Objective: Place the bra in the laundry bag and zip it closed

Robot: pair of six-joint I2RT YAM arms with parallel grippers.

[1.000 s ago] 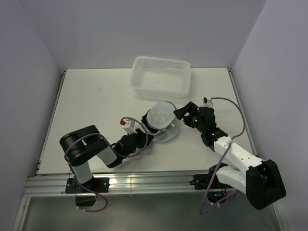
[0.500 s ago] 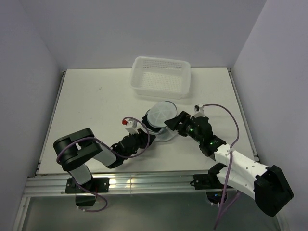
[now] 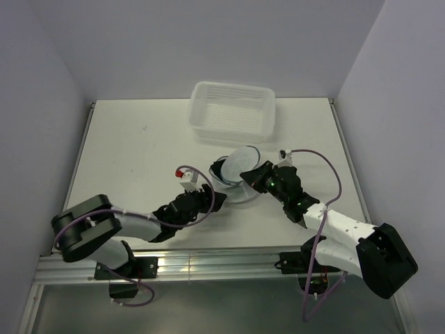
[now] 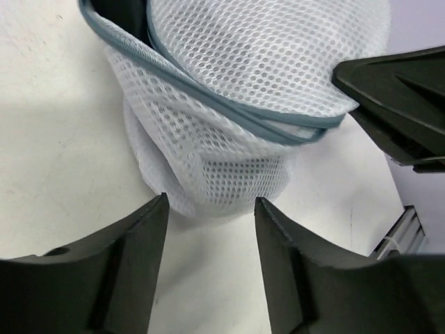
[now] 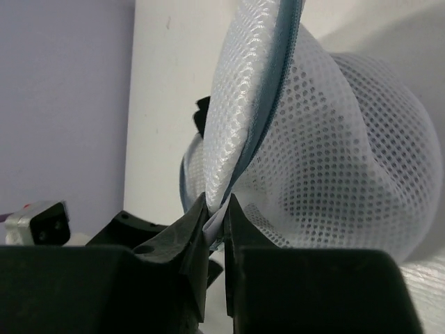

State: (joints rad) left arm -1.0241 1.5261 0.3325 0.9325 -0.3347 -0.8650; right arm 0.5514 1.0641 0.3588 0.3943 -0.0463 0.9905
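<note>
The laundry bag (image 3: 240,167) is a white mesh pod with a grey zipper rim, lying mid-table with its two halves parted. Something dark, likely the bra (image 3: 222,171), shows inside the gap at its left; most of it is hidden. My right gripper (image 3: 250,174) is shut on the rim of the bag's upper half (image 5: 257,118), with mesh pinched between its fingertips (image 5: 217,212). My left gripper (image 3: 218,200) stands open just in front of the bag's lower half (image 4: 222,174), with only bare table between its fingers (image 4: 139,257).
A white perforated plastic basket (image 3: 233,129) stands behind the bag near the back edge. Both arms reach in from the near edge and meet at the bag. The right gripper's black finger (image 4: 400,104) is close beside the left gripper.
My right gripper moved left to the bag and shut on its rim. My left gripper opened, letting go of the bag. The upper half now stands tilted, showing the dark inside.
</note>
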